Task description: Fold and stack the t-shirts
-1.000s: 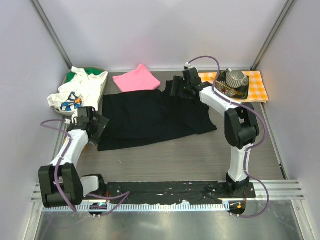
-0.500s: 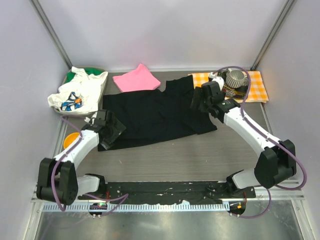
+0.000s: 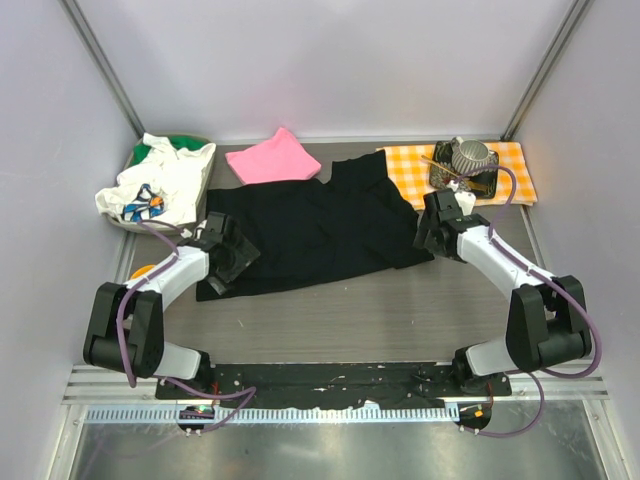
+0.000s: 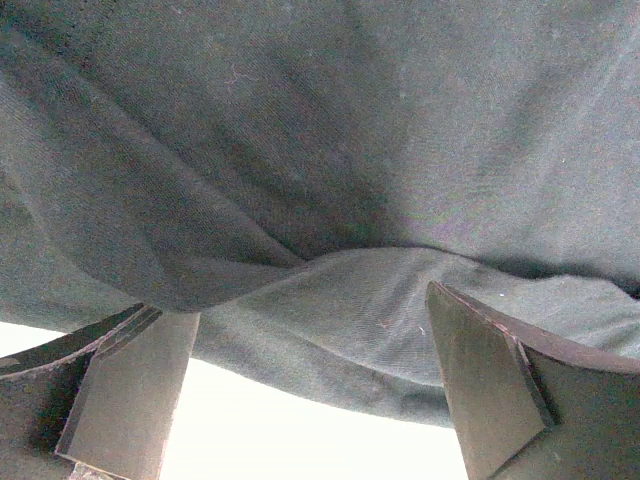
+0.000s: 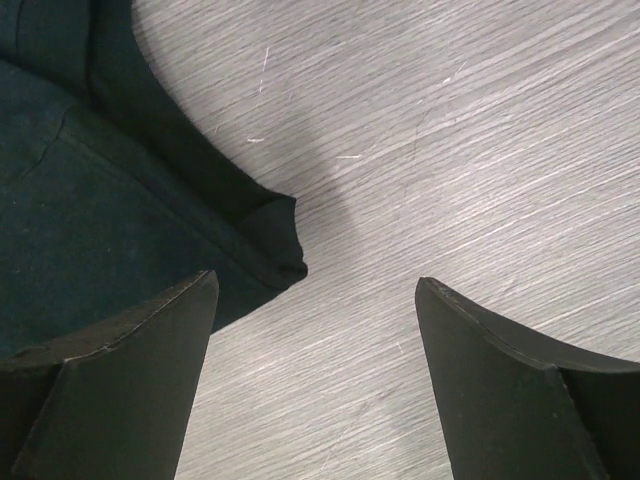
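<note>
So far, we judge little done: black shirt (image 3: 310,235) spread unfolded mid-worktop (image 3: 400,310), pink shirt (image 3: 272,158) seemingly folded at 12 o'clock. We see left tool (image 3: 232,255) agape at black shirt's 8 o'clock edge, right tool (image 3: 433,227) agape over 3 o'clock corner. Folding, stacking left.

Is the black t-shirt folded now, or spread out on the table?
Spread out. The black t-shirt lies wide and wrinkled across the table, with no neat fold in it.

The desk (image 3: 350,310) carries two plain shirts: one black t-shirt (image 3: 310,230) and one pink t-shirt (image 3: 273,159). Beyond those — one crumpled white garment (image 3: 160,185) and one orange-and-white checked cloth (image 3: 515,165).
</note>
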Motion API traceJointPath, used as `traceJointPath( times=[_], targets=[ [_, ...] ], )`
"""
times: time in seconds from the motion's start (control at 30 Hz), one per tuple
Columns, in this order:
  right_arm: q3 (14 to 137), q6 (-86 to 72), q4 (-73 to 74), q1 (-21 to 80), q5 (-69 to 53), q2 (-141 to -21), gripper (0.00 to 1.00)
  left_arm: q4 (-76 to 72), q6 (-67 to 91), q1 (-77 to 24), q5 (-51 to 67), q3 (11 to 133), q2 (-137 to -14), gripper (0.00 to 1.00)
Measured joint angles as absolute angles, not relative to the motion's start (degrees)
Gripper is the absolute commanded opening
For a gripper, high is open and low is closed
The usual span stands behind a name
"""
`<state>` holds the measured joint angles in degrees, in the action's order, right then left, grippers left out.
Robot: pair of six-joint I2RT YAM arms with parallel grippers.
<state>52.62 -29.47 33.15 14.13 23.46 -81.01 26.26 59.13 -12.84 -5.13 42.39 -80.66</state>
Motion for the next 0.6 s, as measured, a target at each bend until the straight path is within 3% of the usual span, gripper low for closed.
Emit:
traceJointPath(
  times=[0.6],
  targets=[
    [47.8,-30.3,22.6,11.4,13.3,-83.3,0.78,22.8,56.8,-12.8,-2.3,42.6,-80.4,1.0]
  ],
)
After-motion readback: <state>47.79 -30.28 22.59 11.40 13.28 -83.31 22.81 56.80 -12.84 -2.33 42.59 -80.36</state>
